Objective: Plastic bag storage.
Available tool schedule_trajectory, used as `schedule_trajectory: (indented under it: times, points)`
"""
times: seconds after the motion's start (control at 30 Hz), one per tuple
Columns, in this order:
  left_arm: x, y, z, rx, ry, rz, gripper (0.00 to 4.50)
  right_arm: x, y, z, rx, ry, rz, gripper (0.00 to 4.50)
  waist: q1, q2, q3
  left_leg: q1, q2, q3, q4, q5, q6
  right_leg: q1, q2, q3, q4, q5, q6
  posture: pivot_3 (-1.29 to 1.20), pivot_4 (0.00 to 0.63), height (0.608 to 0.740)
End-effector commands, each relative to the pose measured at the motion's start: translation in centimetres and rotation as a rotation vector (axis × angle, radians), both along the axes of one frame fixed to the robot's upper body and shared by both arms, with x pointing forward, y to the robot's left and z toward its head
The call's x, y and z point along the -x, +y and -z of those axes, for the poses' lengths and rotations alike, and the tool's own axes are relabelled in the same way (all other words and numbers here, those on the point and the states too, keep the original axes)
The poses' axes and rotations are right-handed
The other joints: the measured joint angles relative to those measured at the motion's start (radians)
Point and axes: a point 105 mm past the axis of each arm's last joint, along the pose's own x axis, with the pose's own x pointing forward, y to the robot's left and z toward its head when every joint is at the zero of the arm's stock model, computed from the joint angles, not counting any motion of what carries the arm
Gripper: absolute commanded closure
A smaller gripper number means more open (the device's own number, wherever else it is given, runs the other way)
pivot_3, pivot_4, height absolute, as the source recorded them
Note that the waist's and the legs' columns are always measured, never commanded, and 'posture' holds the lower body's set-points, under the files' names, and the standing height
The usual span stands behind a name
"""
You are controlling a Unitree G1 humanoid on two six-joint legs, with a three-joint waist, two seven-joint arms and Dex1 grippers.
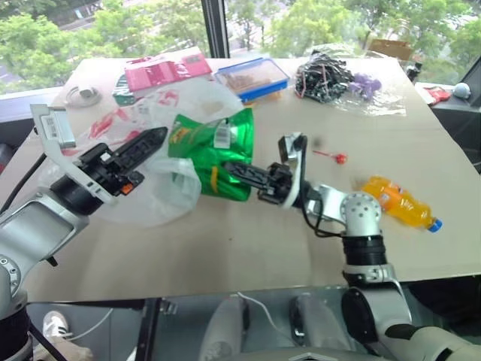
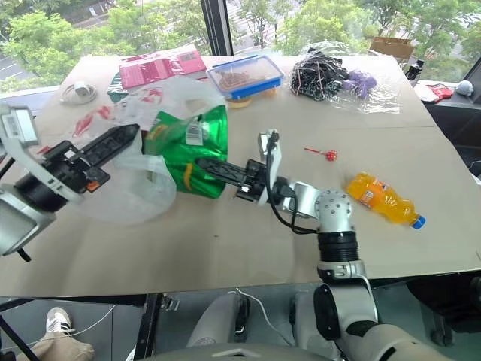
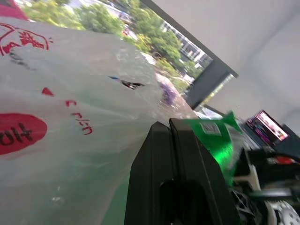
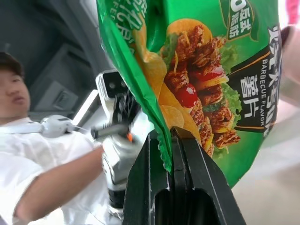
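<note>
On the left of the table, my left gripper (image 1: 155, 139) pinches the plastic bag (image 1: 161, 184), light, limp and slippery, best held at its rim, while my right gripper (image 1: 234, 170) clamps the green chip packet (image 1: 218, 147).

A tan counter (image 1: 248, 241) stands before big windows (image 1: 135, 22) with a dark frame post (image 1: 213, 28); green trees (image 1: 316, 22) outside, daylight.

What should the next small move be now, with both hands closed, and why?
Probably ease the right hand toward the left hand, carrying the green chip packet deeper into the plastic bag. The right hand is clamped on the packet's edge, the left is shut on the bag's film, and the packet looks only partly covered by the bag.
</note>
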Motion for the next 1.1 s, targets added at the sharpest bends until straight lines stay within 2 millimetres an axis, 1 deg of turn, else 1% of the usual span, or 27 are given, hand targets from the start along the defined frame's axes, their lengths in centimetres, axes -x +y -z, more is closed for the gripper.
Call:
schedule_trajectory:
  times: [0.03,0.13,0.27,0.33,0.4,0.5,0.57,0.63,0.73,0.8,0.87,1.0,1.03,1.07,1.1]
  points:
    - [1.5,-1.9,-0.9,-0.048,-0.055,0.107,4.50,-0.4,2.2,0.4,0.050,-0.003,0.005,4.47,0.000,0.000,0.000,0.000,0.000,0.000,0.000,0.000,0.000,0.000,0.000,0.000,0.000,0.000,0.000,0.00,0.150,0.740]
    - [2.2,-2.6,-0.9,-0.073,-0.064,0.133,4.50,-1.1,3.7,1.6,0.135,0.013,0.041,4.47,0.003,0.000,0.000,0.000,0.000,0.000,0.000,0.000,0.000,0.000,-0.001,0.000,-0.001,0.000,-0.001,0.00,0.150,0.740]
    - [2.3,-2.7,-0.5,-0.081,-0.058,0.122,4.50,-2.3,5.6,3.3,0.239,0.051,0.088,4.47,0.002,0.000,0.000,0.000,0.000,0.000,0.000,0.000,0.000,0.000,-0.001,0.000,-0.001,-0.002,-0.003,0.00,0.150,0.740]
    - [2.3,-2.6,-0.3,-0.081,-0.054,0.114,4.50,-2.4,7.1,3.7,0.271,0.059,0.081,4.47,0.001,0.000,0.000,0.000,0.000,0.000,0.000,0.000,0.000,0.000,0.000,0.000,-0.001,-0.002,-0.003,0.00,0.150,0.740]
    - [2.2,-2.7,-0.3,-0.080,-0.055,0.111,4.50,-2.4,8.5,3.5,0.280,0.071,0.069,4.47,0.001,0.000,0.000,0.000,0.000,0.000,0.000,0.000,0.000,0.000,0.000,0.000,-0.001,-0.002,-0.003,0.00,0.150,0.740]
    - [2.0,-2.7,-0.4,-0.078,-0.058,0.103,4.50,-2.3,10.2,2.5,0.283,0.068,0.056,4.47,0.000,0.000,0.000,0.000,0.000,0.000,0.000,0.000,0.000,0.000,0.000,0.000,-0.001,-0.002,-0.003,0.00,0.150,0.740]
    - [2.0,-2.6,-0.1,-0.085,-0.051,0.098,4.50,-2.8,10.7,2.0,0.302,0.045,0.088,4.47,-0.001,0.000,0.000,0.000,0.000,0.000,0.000,0.000,0.000,0.000,0.000,0.000,-0.001,-0.002,-0.003,0.00,0.150,0.740]
    - [2.0,-2.4,0.3,-0.098,-0.037,0.090,4.50,-3.7,10.9,1.6,0.323,0.042,0.147,4.47,-0.002,0.001,0.000,0.000,0.000,0.000,0.000,0.000,0.000,0.000,0.000,0.000,-0.001,-0.002,-0.003,0.00,0.150,0.740]
    - [1.8,-1.9,1.5,-0.131,-0.001,0.056,4.50,-4.1,11.4,1.1,0.363,-0.060,0.179,4.47,-0.008,0.001,0.001,0.000,0.000,0.000,0.000,0.000,0.000,0.000,0.000,0.000,-0.001,-0.002,-0.003,0.00,0.150,0.740]
    - [1.7,-1.8,2.1,-0.148,0.010,0.050,4.50,-3.7,12.2,0.8,0.391,-0.129,0.175,4.47,-0.015,0.001,0.001,0.000,0.000,0.000,-0.001,0.000,0.000,0.000,0.000,0.000,-0.001,-0.002,-0.003,0.00,0.150,0.740]
    - [1.6,-2.0,2.2,-0.141,0.005,0.052,4.50,-3.3,13.0,0.5,0.404,-0.187,0.168,4.47,-0.016,0.001,0.001,0.000,0.000,-0.001,-0.001,0.000,0.000,0.000,0.000,0.000,-0.001,-0.002,-0.003,0.00,0.150,0.740]
    - [1.7,-3.1,1.7,-0.106,-0.026,0.095,4.50,-3.4,13.8,-1.2,0.392,-0.297,0.202,3.30,-0.016,0.001,0.001,-0.001,0.000,-0.001,-0.002,0.000,0.000,0.000,-0.001,-0.001,-0.003,-0.002,-0.003,0.00,0.150,0.740]
    - [1.8,-3.4,1.6,-0.103,-0.031,0.113,4.50,-3.5,13.8,-1.5,0.398,-0.332,0.211,2.79,-0.017,0.001,0.001,-0.001,0.000,-0.001,-0.002,0.000,0.000,0.000,-0.001,-0.001,-0.003,-0.002,-0.003,0.00,0.150,0.740]
    - [1.9,-3.6,1.5,-0.100,-0.036,0.123,4.50,-3.8,13.8,-1.6,0.407,-0.352,0.221,2.50,-0.018,0.002,0.001,-0.001,0.000,-0.001,-0.002,0.000,0.000,0.000,-0.001,0.000,-0.003,-0.001,-0.003,0.00,0.150,0.740]
    - [1.9,-3.7,1.5,-0.095,-0.040,0.128,4.50,-4.2,13.7,-1.6,0.425,-0.369,0.248,2.07,-0.020,0.002,0.002,-0.001,0.000,-0.001,-0.002,0.000,0.000,-0.001,-0.001,0.000,-0.003,-0.001,-0.003,0.00,0.150,0.740]
